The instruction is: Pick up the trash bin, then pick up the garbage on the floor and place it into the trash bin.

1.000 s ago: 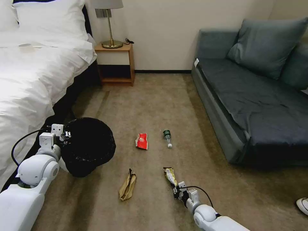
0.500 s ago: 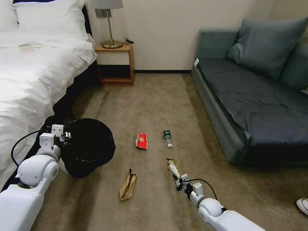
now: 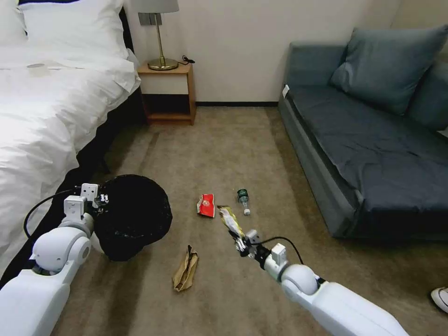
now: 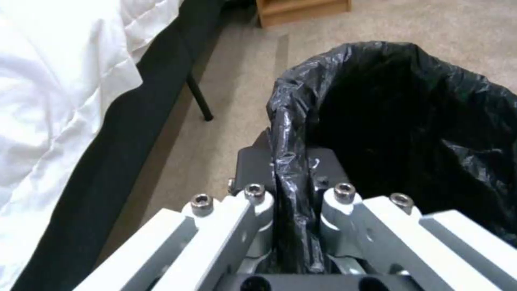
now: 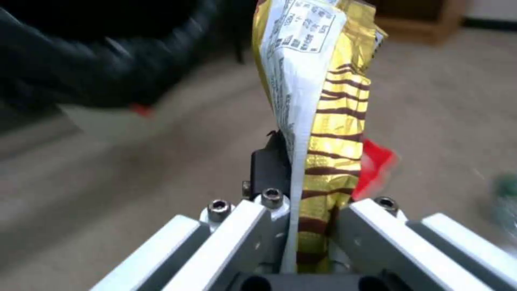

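My left gripper [image 3: 103, 199] [image 4: 293, 169] is shut on the rim of the trash bin [image 3: 133, 214] [image 4: 409, 121], a white bin lined with a crinkled black bag, held off the floor at the left. In mid-air over the carpet, my right gripper [image 3: 241, 243] [image 5: 299, 169] is shut on the gold-brown snack wrapper [image 3: 230, 220] [image 5: 318, 101], which stands up from the fingers. Other garbage lies on the floor: a crumpled brown paper bag [image 3: 186, 269], a red-and-white packet [image 3: 206, 205] [image 5: 377, 159] and a small clear bottle [image 3: 243, 199] with a green label.
A white bed [image 3: 46, 107] runs along the left, its dark frame close to the bin. A wooden nightstand [image 3: 169, 93] with a lamp stands at the back. A grey sofa [image 3: 373, 140] lines the right. A white shoe [image 3: 439, 297] shows at the right edge.
My right gripper has lifted the snack wrapper off the carpet and carried it up and leftward, toward the bin. The left arm with the bin shifted slightly right.
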### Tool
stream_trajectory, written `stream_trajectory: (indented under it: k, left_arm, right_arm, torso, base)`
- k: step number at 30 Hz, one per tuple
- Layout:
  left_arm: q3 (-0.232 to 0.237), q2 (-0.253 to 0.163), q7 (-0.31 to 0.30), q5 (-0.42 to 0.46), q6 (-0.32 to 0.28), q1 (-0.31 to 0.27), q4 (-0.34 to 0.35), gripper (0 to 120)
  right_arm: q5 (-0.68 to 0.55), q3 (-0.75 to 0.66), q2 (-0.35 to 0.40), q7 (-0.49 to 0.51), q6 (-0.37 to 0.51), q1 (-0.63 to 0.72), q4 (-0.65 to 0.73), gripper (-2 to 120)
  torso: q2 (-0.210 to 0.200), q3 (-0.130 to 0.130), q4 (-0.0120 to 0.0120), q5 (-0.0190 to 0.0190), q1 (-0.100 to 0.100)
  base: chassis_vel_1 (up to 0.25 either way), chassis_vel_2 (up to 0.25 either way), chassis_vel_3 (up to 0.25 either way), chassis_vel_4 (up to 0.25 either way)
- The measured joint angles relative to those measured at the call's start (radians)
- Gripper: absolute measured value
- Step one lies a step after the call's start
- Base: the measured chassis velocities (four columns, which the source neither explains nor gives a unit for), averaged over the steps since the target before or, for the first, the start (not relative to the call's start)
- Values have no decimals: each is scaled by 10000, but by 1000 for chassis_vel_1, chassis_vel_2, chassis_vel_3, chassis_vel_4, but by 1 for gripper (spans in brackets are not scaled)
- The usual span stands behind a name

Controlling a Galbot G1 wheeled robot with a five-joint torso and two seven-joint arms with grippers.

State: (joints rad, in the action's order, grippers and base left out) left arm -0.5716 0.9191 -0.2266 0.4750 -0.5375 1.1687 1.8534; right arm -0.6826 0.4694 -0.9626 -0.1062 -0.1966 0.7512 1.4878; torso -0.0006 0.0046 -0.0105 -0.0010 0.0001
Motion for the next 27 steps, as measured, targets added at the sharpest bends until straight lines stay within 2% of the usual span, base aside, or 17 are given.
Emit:
stream_trajectory:
  k: [5, 11, 16, 17, 18, 19, 24, 27]
  left_arm:
    - [54, 125, -22, -10, -12, -31, -4, 5]
    - [133, 344, -28, -74, -15, -49, -18, 5]
    - [177, 434, -35, -120, -17, -42, -4, 5]
    - [177, 434, -35, -120, -17, -42, -4, 5]
    - [179, 443, -33, -120, -17, -42, -2, 5]
    - [179, 443, -33, -120, -17, -42, -2, 5]
    - [277, 486, -33, -120, -20, -90, -2, 5]
    - [329, 524, -32, -117, -24, -115, -1, 5]
  right_arm:
    - [-632, 640, -257, -512, -158, -855, 202, 0]
    - [-1286, 1446, -940, -826, -335, -1561, 261, 0]
    - [-1544, 2082, -1887, -980, -354, -1984, 254, 0]
    - [-1544, 2082, -1887, -980, -354, -1984, 254, 0]
    - [-1606, 2256, -2222, -976, -359, -2118, 184, 0]
    - [-1606, 2256, -2222, -976, -359, -2118, 184, 0]
    - [-1897, 2784, -3268, -819, -490, -2761, -308, 0]
    - [-2030, 2917, -3590, -806, -509, -3032, -540, 0]
  torso:
    - [1, -1, 3, -2, 0]
    - [0, -1, 3, -1, 0]
    - [0, -1, -1, -4, -1]
    - [0, -1, -1, -4, -1]
    - [0, -1, 1, -3, 0]
    - [0, -1, 1, -3, 0]
    - [0, -1, 4, -3, -1]
    - [0, -1, 1, -2, 0]
  base:
    - [0, 0, 0, 0]
    - [0, 0, 0, 0]
    - [0, 0, 0, 0]
    - [0, 0, 0, 0]
    - [0, 0, 0, 0]
    - [0, 0, 0, 0]
    - [0, 0, 0, 0]
    - [0, 0, 0, 0]
